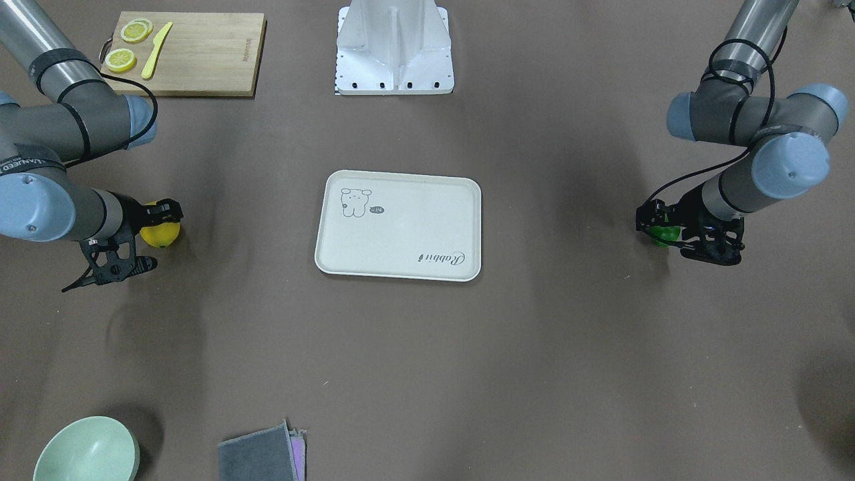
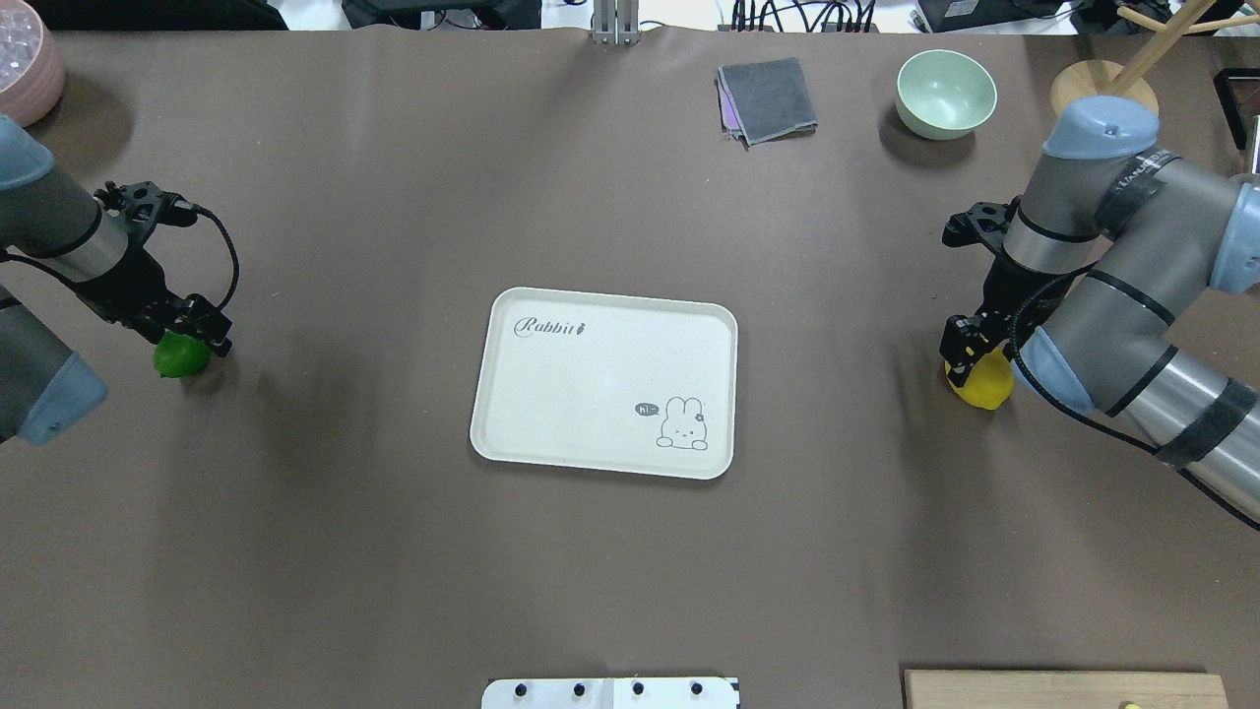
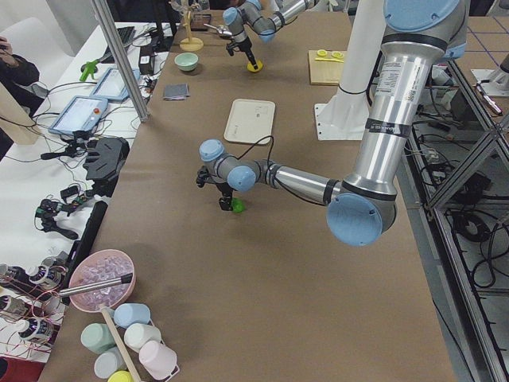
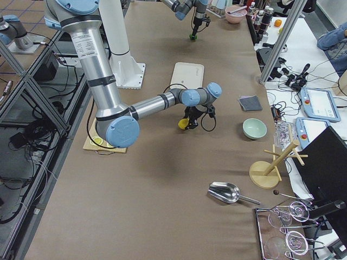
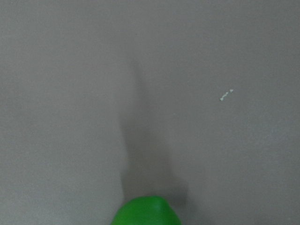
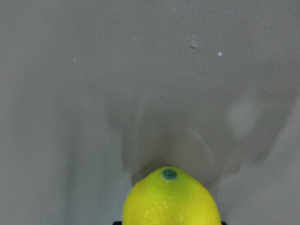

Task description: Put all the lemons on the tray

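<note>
The cream-white tray (image 1: 401,230) lies at the table's middle with nothing on it; it also shows in the overhead view (image 2: 591,389). My left gripper (image 2: 187,343) is open around the green lemon (image 2: 179,357) at table level, far to the tray's left. The green lemon (image 5: 146,213) fills the bottom edge of the left wrist view. My right gripper (image 2: 970,347) is shut on the yellow lemon (image 2: 981,382), far to the tray's right. Its green tip (image 6: 169,174) points away from the wrist. The fingers are mostly hidden in both wrist views.
A wooden cutting board (image 1: 200,57) with lemon slices (image 1: 121,59) and a yellow knife (image 1: 156,50) sits near the robot's base (image 1: 394,53). A green bowl (image 2: 945,94) and a folded grey cloth (image 2: 768,98) lie at the far edge. A pink bowl (image 2: 25,64) stands far left.
</note>
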### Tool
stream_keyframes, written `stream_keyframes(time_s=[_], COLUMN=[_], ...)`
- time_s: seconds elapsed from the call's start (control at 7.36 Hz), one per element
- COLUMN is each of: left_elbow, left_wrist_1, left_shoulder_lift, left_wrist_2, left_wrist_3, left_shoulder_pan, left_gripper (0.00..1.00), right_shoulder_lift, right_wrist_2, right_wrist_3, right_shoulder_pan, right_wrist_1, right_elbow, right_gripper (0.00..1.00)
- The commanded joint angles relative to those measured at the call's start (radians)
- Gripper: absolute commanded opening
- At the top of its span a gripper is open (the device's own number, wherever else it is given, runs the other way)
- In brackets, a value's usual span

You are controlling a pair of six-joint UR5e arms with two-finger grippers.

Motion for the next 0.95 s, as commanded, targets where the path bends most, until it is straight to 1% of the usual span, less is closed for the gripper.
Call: stream_keyframes(time_s=[0.0, 0.14, 0.27, 0.41, 0.54, 0.68, 0.81], left_elbow=[0.016, 0.016, 0.022, 0.019, 0.02, 0.02, 0.013], left_wrist_1=[-0.003, 0.004, 0.004, 0.004, 0.006, 0.007, 0.041], left_shoulder_lift=[0.003, 0.0, -0.003, 0.0, 0.002, 0.002, -0.003], left_wrist_2=[-0.001, -0.001, -0.002, -0.019, -0.065, -0.085, -0.125], left_wrist_3=[0.002, 0.0, -0.001, -0.001, -0.006, -0.004, -0.001], left_shoulder_pan=[0.001, 0.001, 0.001, 0.001, -0.001, -0.01, -0.06], left_gripper=[0.97, 0.97, 0.78, 0.15, 0.0, 0.0, 0.0], right_shoulder_lift=[0.075, 0.13, 0.181, 0.212, 0.218, 0.229, 0.233], right_wrist_2=[0.002, 0.002, 0.002, 0.02, 0.031, 0.029, 0.025], right_wrist_3=[0.0, 0.0, 0.0, -0.003, -0.004, -0.004, -0.002], right_shoulder_pan=[0.01, 0.01, 0.01, 0.0, -0.038, -0.065, -0.094], right_wrist_1=[-0.004, -0.001, 0.004, 0.016, 0.101, 0.184, 0.253], right_elbow=[0.033, 0.047, 0.055, 0.061, 0.058, 0.049, 0.044], right_gripper=[0.25, 0.26, 0.26, 0.26, 0.26, 0.26, 0.27])
